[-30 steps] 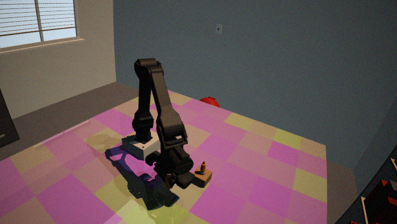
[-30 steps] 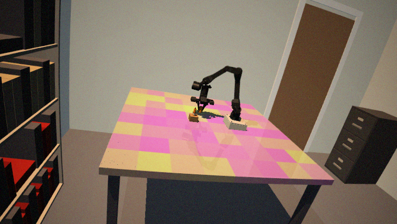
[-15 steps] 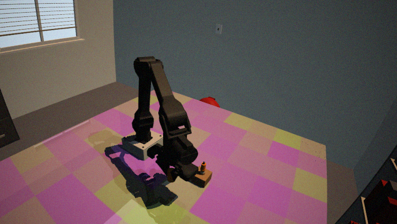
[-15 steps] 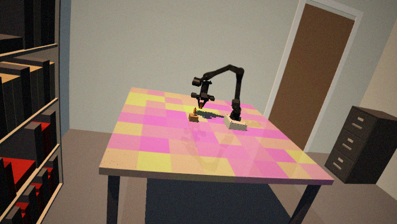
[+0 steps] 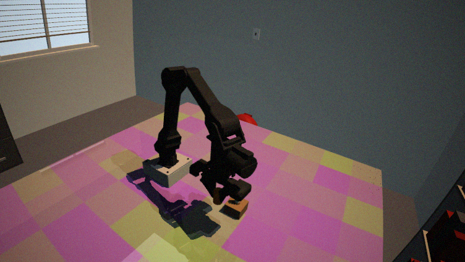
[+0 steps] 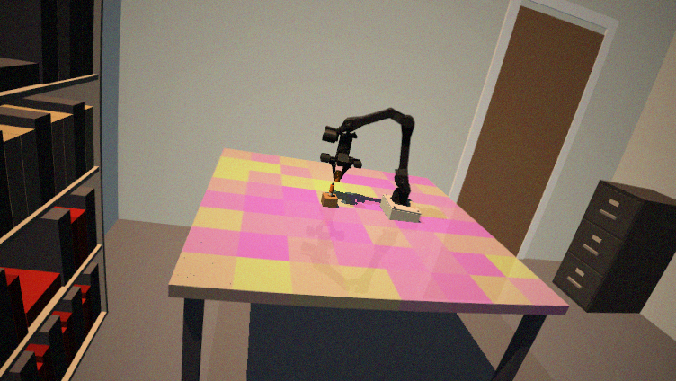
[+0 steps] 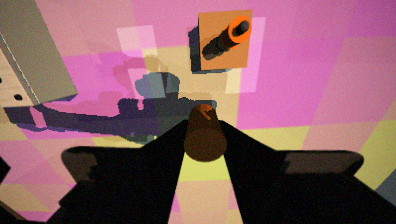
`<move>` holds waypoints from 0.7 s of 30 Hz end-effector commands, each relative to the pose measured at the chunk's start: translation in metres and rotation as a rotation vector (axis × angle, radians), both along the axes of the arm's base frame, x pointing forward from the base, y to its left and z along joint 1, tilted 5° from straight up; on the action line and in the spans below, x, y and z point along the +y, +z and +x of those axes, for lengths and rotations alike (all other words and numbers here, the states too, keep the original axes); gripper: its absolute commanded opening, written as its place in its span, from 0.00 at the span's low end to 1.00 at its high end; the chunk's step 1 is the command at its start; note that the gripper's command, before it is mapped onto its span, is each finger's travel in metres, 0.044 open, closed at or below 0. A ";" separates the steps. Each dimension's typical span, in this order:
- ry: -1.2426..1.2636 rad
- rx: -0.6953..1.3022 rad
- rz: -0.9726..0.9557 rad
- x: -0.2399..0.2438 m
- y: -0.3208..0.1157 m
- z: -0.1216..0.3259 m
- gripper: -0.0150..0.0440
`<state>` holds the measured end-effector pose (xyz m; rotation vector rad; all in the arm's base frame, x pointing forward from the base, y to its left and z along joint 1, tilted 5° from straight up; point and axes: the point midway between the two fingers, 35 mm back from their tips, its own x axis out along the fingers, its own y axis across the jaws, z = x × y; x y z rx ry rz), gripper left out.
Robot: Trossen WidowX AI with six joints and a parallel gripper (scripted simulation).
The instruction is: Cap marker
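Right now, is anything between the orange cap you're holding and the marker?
Nothing: in the wrist view only checkered tabletop shows between the brown-orange cap and the orange-tipped dark marker.

The cap (image 7: pixel 204 136) sits between the gripper's (image 7: pixel 205 142) fingers, above the table (image 7: pixel 310 80); ahead stands the marker (image 7: pixel 226 39) in its block (image 7: pixel 239 57).

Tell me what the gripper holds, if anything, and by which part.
The gripper is shut on the cap, its fingers pinching the cap's sides, lifted off the table and not yet over the marker.
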<state>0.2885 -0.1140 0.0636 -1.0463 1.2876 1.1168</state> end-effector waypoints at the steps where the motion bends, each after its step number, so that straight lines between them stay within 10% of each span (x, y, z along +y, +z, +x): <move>1: -0.006 0.006 0.008 0.013 0.005 0.010 0.25; 21: -0.005 0.005 0.014 0.071 0.035 0.041 0.25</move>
